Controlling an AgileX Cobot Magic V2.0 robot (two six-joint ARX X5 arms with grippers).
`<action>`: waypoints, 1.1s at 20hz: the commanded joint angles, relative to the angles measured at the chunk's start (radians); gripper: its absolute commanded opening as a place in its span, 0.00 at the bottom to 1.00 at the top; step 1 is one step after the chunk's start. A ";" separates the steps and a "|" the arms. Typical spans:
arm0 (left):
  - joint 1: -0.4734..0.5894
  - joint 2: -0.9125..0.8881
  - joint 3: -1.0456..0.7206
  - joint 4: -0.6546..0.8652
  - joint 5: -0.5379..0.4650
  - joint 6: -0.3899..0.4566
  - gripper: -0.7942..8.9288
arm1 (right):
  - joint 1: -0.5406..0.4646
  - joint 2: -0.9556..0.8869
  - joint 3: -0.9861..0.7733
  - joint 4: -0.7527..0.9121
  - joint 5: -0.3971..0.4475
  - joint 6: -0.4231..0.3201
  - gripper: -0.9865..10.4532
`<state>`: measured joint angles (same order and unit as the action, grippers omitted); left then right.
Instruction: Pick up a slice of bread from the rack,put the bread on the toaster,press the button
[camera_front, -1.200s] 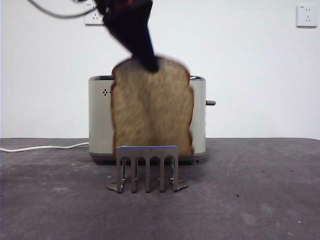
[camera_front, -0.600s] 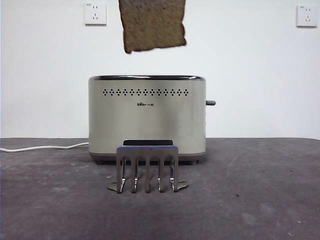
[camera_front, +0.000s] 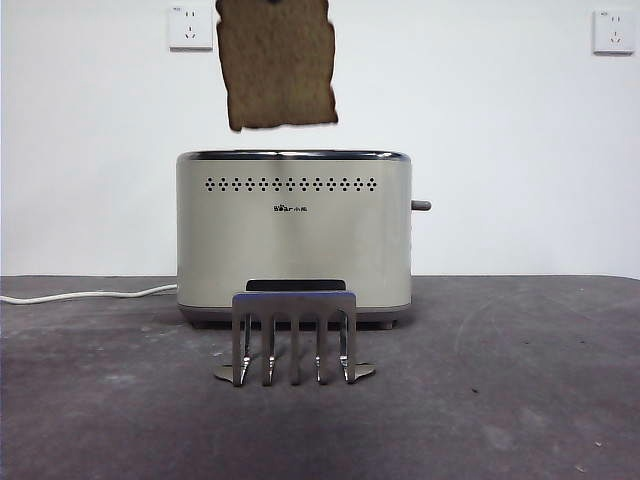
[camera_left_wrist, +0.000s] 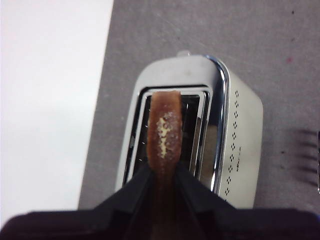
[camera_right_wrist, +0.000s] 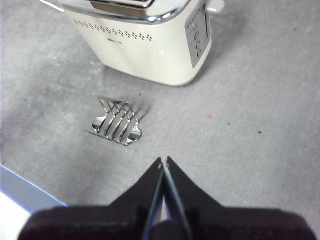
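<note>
Dark grey worktop (camera_front: 520, 400), a bit rough and speckled, with a few small dots and marks. Standing on it: a cream toaster (camera_front: 294, 240) near the back, close to the white wall. Just in front of the toaster, a small shiny metal rack (camera_front: 295, 337), up on its little flat feet, with nothing in it. Also lying on the worktop, a white cord (camera_front: 85, 295), running from the toaster's side out to the edge of the picture.

Lifted clear of the rack (camera_front: 294, 335) since a second ago, the bread (camera_front: 276, 62) now above the toaster (camera_front: 294, 235), clamped by left gripper (camera_left_wrist: 163, 172).
</note>
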<state>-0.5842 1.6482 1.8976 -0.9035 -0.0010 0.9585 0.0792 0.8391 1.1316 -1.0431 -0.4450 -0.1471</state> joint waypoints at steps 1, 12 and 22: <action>0.004 0.027 -0.002 0.014 0.010 0.016 0.07 | 0.003 0.009 0.001 0.002 -0.002 -0.008 0.08; 0.048 0.146 -0.002 0.036 0.062 0.014 0.07 | 0.003 0.032 0.001 0.002 -0.002 -0.011 0.08; 0.102 0.219 -0.002 0.101 0.132 -0.101 0.31 | 0.003 0.127 0.001 0.047 -0.002 -0.012 0.08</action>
<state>-0.4961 1.8313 1.9133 -0.7898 0.1520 0.8829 0.0795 0.9657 1.1316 -1.0016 -0.4450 -0.1505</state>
